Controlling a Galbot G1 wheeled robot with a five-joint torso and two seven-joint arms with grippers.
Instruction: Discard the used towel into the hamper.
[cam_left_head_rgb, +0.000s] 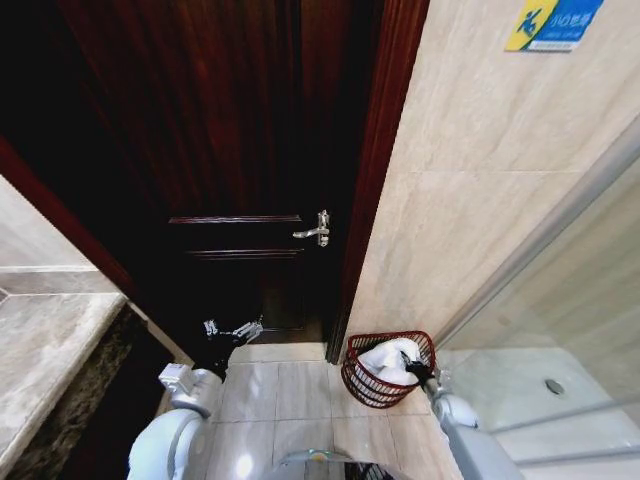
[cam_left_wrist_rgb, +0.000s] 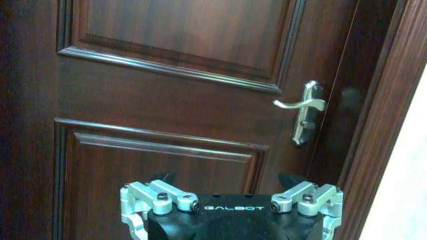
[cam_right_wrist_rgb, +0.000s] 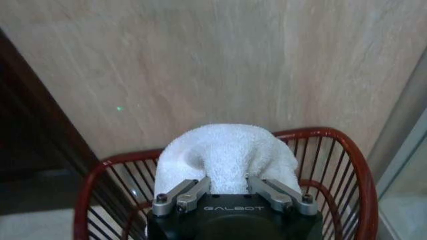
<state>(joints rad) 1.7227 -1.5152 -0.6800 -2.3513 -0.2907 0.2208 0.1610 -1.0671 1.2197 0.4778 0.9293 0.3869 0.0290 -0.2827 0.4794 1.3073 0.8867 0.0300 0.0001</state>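
My left claw (cam_left_head_rgb: 232, 330) hangs open & empty in front of the dark wood door (cam_left_head_rgb: 240, 150), the silver handle (cam_left_head_rgb: 315, 230) up and to the right of it. My right claw (cam_right_wrist_rgb: 230, 187) is over the red wire hamper (cam_left_head_rgb: 362, 382), closed on the white towel (cam_right_wrist_rgb: 227, 152). Towel is bunched between the fingers (cam_right_wrist_rgb: 190, 192), already within the hamper rim, next to the beige tile wall (cam_left_head_rgb: 470, 180).

Bathroom: tiled wall (cam_left_head_rgb: 470, 180), shower glass (cam_left_head_rgb: 570, 300).
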